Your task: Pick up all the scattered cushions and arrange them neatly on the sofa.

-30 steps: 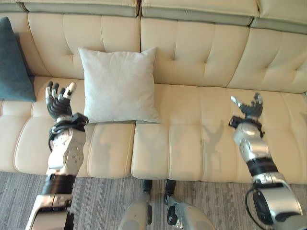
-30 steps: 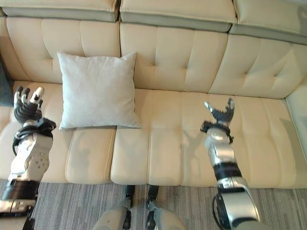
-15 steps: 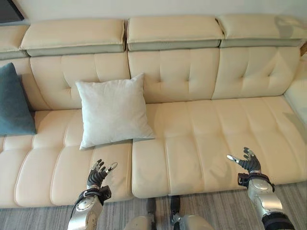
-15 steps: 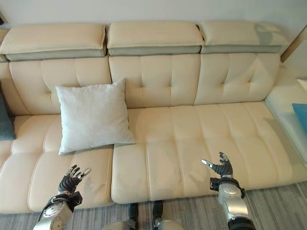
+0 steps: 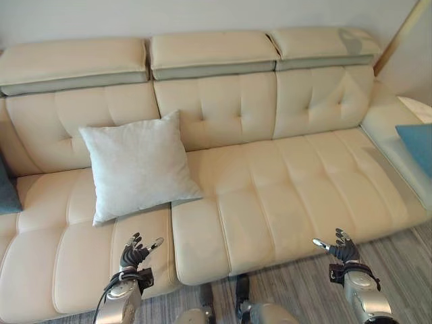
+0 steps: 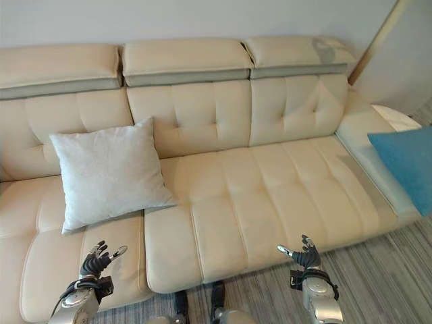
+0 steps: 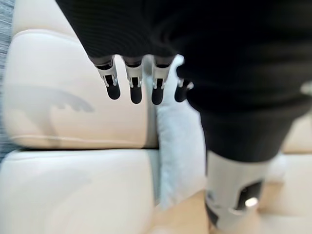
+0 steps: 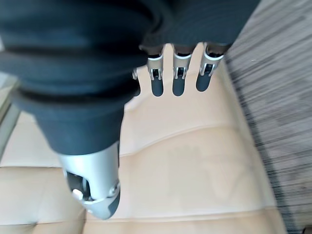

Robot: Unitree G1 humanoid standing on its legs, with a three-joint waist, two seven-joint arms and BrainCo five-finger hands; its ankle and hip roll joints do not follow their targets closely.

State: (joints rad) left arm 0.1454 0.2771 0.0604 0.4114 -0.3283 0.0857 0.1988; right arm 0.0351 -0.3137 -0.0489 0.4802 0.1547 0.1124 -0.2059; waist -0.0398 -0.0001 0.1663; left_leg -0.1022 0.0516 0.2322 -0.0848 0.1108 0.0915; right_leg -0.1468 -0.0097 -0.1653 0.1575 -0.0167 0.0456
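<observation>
Three cushions on the sofa (image 6: pixel 270 189): one white (image 6: pixel 106 173), two blue (image 6: pixel 407 158)

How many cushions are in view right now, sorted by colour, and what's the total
White cushion: 1
Teal cushion: 1, at the sofa's left end, mostly cut off
Blue cushion: 1, at the right end
Total: 3

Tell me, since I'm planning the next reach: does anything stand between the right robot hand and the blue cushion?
Nothing visible does: bare sofa seat lies between the open right robot hand and the blue cushion.
</observation>
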